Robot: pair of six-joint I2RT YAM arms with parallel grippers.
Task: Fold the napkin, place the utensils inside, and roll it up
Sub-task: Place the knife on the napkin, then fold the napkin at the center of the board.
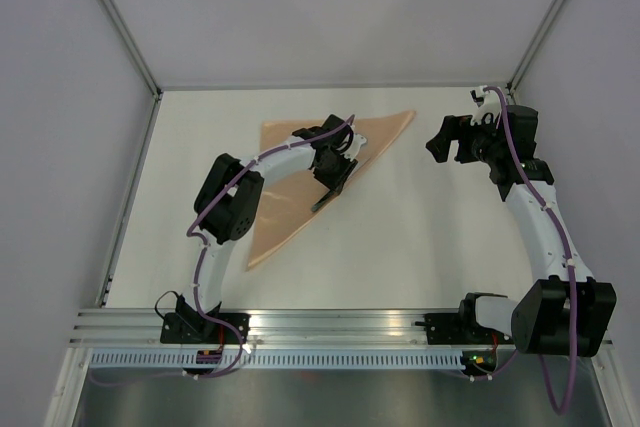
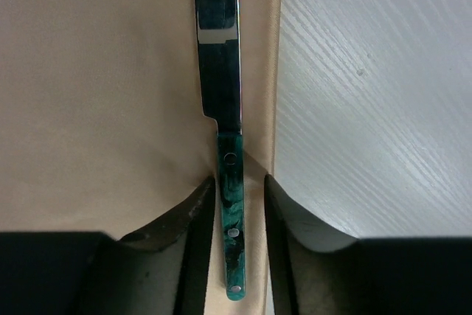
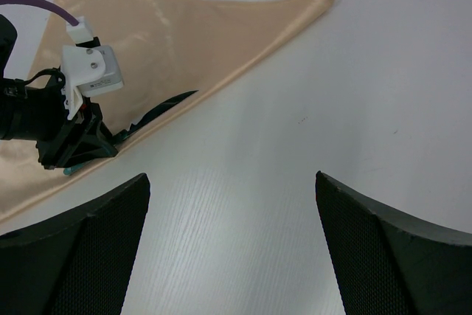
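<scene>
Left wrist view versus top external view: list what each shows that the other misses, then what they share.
Only the left wrist view shows the knife in detail. It has a silvery blade and a marbled green handle with rivets, and it lies on the napkin just inside its edge. The handle sits between the fingers of the left gripper, with a gap on one side. Only the top external view shows the napkin's whole triangular fold and the right gripper, off the cloth. Both show the napkin, the left gripper and the white table.
</scene>
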